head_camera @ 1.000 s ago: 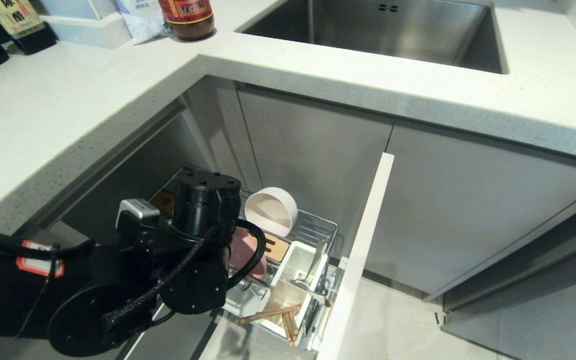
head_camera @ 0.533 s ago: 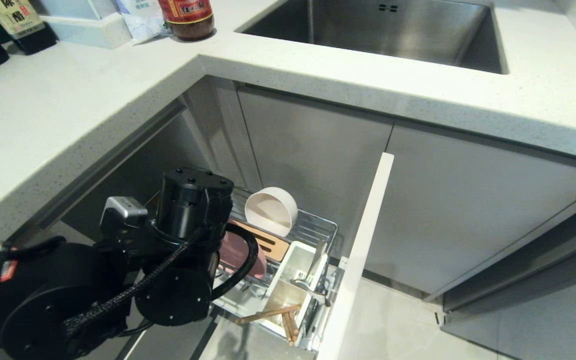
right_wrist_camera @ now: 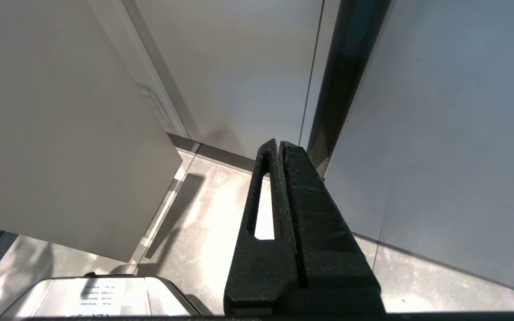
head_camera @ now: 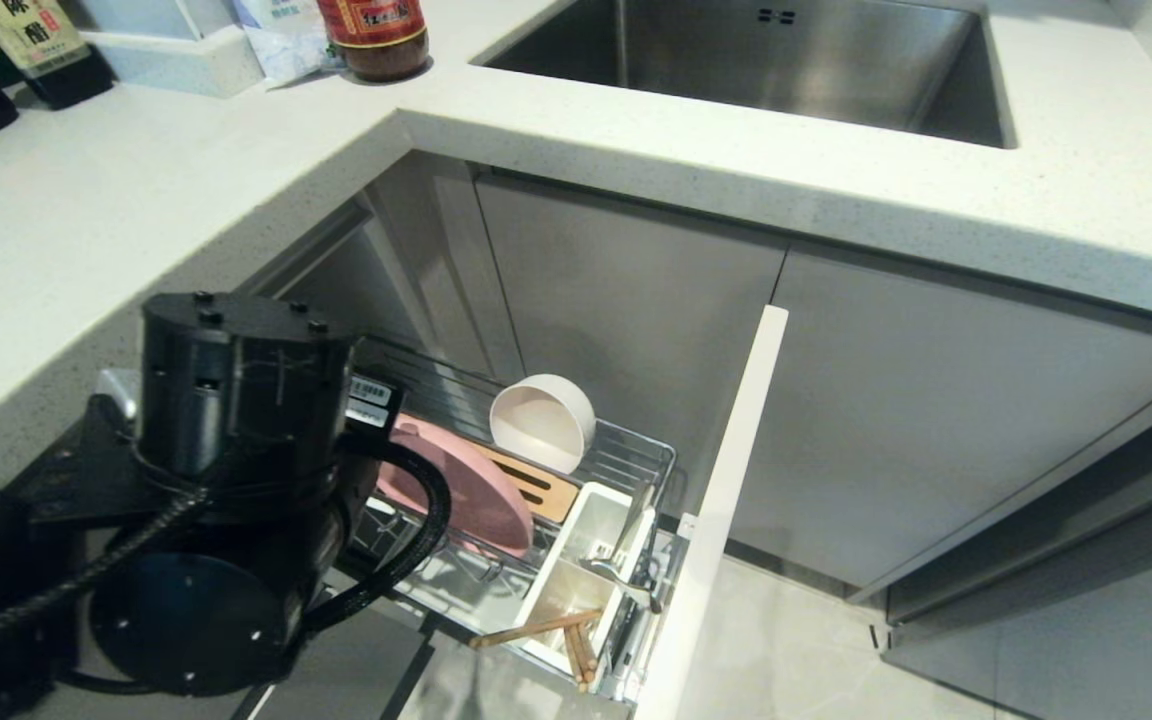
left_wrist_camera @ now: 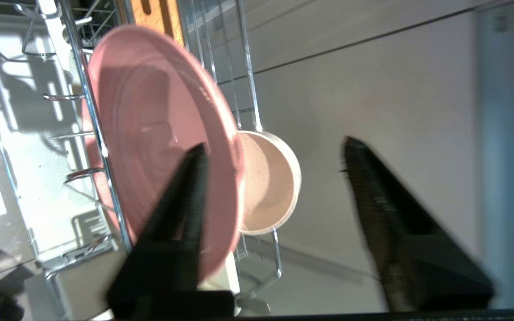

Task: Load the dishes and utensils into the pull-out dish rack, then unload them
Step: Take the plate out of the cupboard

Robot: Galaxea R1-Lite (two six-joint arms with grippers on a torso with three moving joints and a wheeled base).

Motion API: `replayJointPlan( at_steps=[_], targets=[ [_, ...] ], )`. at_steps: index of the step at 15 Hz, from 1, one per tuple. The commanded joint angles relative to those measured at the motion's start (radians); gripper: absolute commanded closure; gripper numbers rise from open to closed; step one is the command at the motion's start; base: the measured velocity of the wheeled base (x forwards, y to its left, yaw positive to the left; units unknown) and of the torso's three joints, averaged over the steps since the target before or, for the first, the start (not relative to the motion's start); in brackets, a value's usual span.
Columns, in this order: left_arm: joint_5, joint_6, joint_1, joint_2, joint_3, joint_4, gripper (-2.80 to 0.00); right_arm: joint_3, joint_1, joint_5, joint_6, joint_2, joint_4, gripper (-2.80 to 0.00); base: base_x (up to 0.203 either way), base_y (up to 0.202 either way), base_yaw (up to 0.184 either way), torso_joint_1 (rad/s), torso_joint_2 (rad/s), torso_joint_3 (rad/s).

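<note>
While the plate (left_wrist_camera: 159, 133) stood on edge in the rack (head_camera: 626, 455), the left gripper (left_wrist_camera: 270, 156), jaws apart and empty, hung beside it, one finger (left_wrist_camera: 185, 196) across its face, rim between the jaws; right gripper (right_wrist_camera: 280, 147) parked shut.

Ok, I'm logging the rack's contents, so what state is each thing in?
dish rack: pulled out
plate: standing on edge in the rack
bowl: tipped on its side
chopsticks: in the utensil cup
fork: in the cup
left gripper: open
right gripper: shut
</note>
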Motion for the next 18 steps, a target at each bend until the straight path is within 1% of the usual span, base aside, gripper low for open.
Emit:
replayJointPlan(
  at_steps=[1,3,6,7,8,9,10,12,13,14,15,17,18],
  targets=[
    [0.012,0.001,-0.022,-0.078,-0.013,0.041,0.0,0.0,0.0,0.0,0.001,0.0,0.0,0.0,0.0,0.0,0.0,0.0,0.0,0.0],
    [0.015,0.084,-0.031,-0.13,-0.022,0.067,0.0,0.0,0.0,0.0,0.001,0.0,0.0,0.0,0.0,0.0,0.0,0.0,0.0,0.0],
    [0.008,0.181,-0.03,-0.229,-0.046,0.072,0.0,0.0,0.0,0.0,0.0,0.0,0.0,0.0,0.0,0.0,0.0,0.0,0.0,0.0],
    [0.0,0.237,-0.021,-0.274,-0.062,0.072,0.0,0.0,0.0,0.0,0.0,0.0,0.0,0.0,0.0,0.0,0.0,0.0,0.0,0.0],
    [-0.022,0.303,-0.001,-0.318,-0.08,0.071,0.0,0.0,0.0,0.0,0.0,0.0,0.0,0.0,0.0,0.0,0.0,0.0,0.0,0.0],
    [-0.063,0.363,0.029,-0.365,-0.093,0.07,0.0,0.0,0.0,0.0,0.0,0.0,0.0,0.0,0.0,0.0,0.0,0.0,0.0,0.0],
    [-0.121,0.418,0.069,-0.415,-0.102,0.069,0.0,0.0,0.0,0.0,0.0,0.0,0.0,0.0,0.0,0.0,0.0,0.0,0.0,0.0],
    [-0.279,0.528,0.158,-0.527,-0.11,0.068,0.0,0.0,0.0,0.0,0.001,0.0,0.0,0.0,0.0,0.0,0.0,0.0,0.0,0.0],
    [-0.375,0.601,0.228,-0.581,-0.116,0.067,0.0,0.0,0.0,0.0,0.0,0.0,0.0,0.0,0.0,0.0,0.0,0.0,0.0,0.0],
    [-0.453,0.665,0.295,-0.621,-0.123,0.066,0.0,0.0,0.0,0.0,0.0,0.0,0.0,0.0,0.0,0.0,0.0,0.0,0.0,0.0],
    [-0.531,0.715,0.371,-0.658,-0.132,0.068,0.0,0.0,0.0,0.0,0.001,0.0,0.0,0.0,0.0,0.0,0.0,0.0,0.0,0.0],
    [-0.66,0.805,0.495,-0.759,-0.143,0.09,0.0,0.0,0.0,0.0,0.001,0.0,0.0,0.0,0.0,0.0,0.0,0.0,0.0,0.0],
    [-0.712,0.849,0.549,-0.811,-0.146,0.127,0.0,0.0,0.0,0.0,0.0,0.0,0.0,0.0,0.0,0.0,0.0,0.0,0.0,0.0]
  ],
)
